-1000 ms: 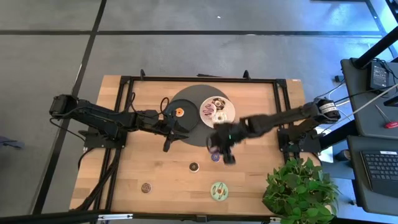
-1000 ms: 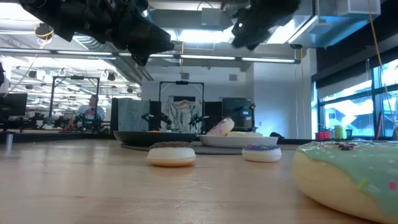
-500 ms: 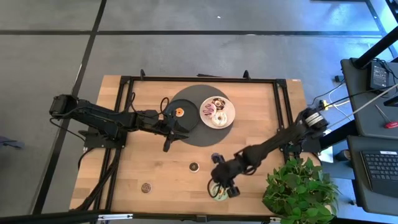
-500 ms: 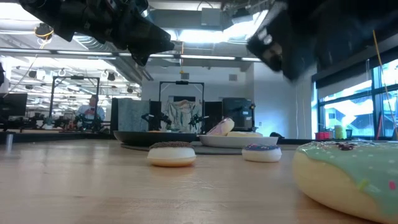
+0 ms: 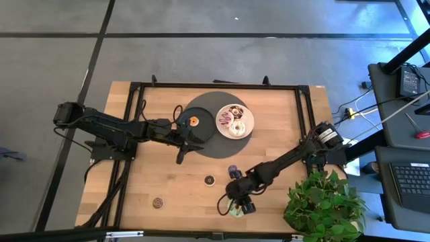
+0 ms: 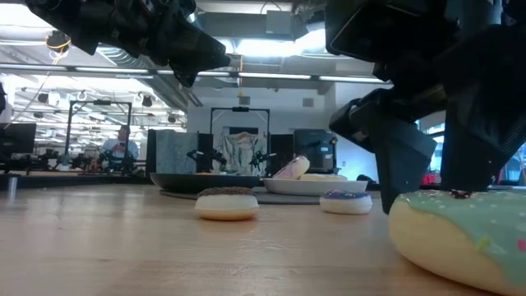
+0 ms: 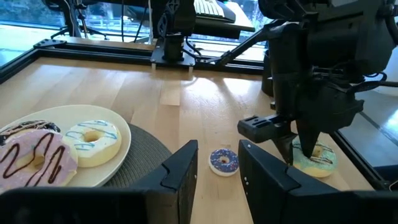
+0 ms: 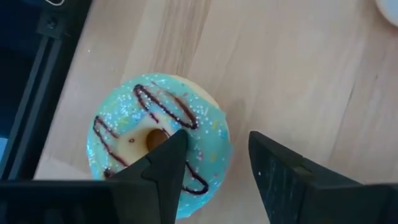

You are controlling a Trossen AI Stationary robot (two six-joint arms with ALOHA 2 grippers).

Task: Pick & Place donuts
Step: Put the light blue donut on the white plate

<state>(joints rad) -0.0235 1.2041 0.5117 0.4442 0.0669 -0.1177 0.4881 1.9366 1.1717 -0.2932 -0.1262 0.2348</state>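
My right gripper (image 5: 235, 202) is open and stands low over the green-iced donut (image 8: 158, 146) with chocolate drizzle, near the table's near edge. In the low view its fingers (image 6: 403, 168) come down at the green donut (image 6: 460, 234). My left gripper (image 5: 191, 146) is open and hovers above the near edge of the black plate (image 5: 201, 107). An orange mini donut (image 5: 193, 121) lies on the black plate. The white plate (image 5: 250, 121) holds iced donuts (image 7: 34, 158). A purple mini donut (image 5: 233, 170) and two brown mini donuts (image 5: 209, 180) lie on the wood. My right gripper comes at the green donut from above, pointing down. One fingertip (image 8: 174, 146) is over the donut's hole (image 8: 154, 138); the other (image 8: 267, 155) stands outside its rim. Whether either finger touches the icing, I cannot tell. The donut lies flat on the table.
A potted plant (image 5: 322, 205) stands at the table's near right corner, close to my right arm. A black frame (image 5: 134, 87) runs round the table top. The second brown mini donut (image 5: 158, 202) lies near the near left. Bare wood lies between the plates and the near edge.
My right gripper has swung from above the purple mini donut by the black plate toward the table's near edge and come down over the green donut. The donuts have not moved.
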